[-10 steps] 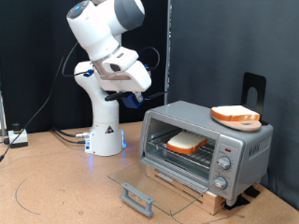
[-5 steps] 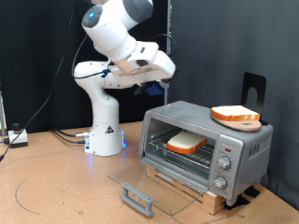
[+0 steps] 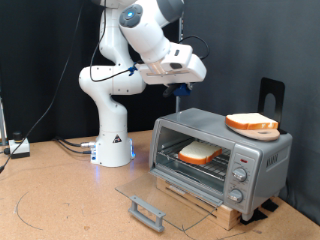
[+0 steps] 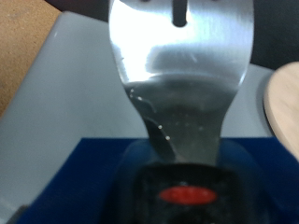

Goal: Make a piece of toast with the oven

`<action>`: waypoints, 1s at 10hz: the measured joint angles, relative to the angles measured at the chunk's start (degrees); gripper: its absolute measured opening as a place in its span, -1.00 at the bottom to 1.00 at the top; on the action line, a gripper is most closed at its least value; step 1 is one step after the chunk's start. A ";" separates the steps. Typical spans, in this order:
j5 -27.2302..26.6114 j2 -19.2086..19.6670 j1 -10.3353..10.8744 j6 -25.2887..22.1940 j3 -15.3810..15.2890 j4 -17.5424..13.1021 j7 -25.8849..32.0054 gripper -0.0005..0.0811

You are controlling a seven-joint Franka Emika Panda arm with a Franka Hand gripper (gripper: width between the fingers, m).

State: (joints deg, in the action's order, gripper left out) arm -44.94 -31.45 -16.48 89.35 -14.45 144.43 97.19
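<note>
Arm bent high, gripper above the oven — holding a spatula — toast on rack.

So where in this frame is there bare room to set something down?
Bare wooden tabletop lies between the robot base and the open oven door. The oven roof is free beside the wooden plate, under the raised tool. The rack is partly bare: a slice of bread sits on it.
</note>
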 joint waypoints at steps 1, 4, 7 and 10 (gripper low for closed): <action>-0.21 -1.61 0.63 -0.04 -1.29 0.94 -1.18 -0.02; -0.06 -5.62 1.64 0.02 -5.61 4.62 -5.02 -0.02; -1.92 -7.00 1.63 11.12 -10.51 9.66 -5.95 -0.02; -5.97 -5.16 1.69 14.62 -11.59 11.45 -2.92 -0.02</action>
State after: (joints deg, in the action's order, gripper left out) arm -50.91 -36.62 -14.79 103.97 -26.05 155.88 94.27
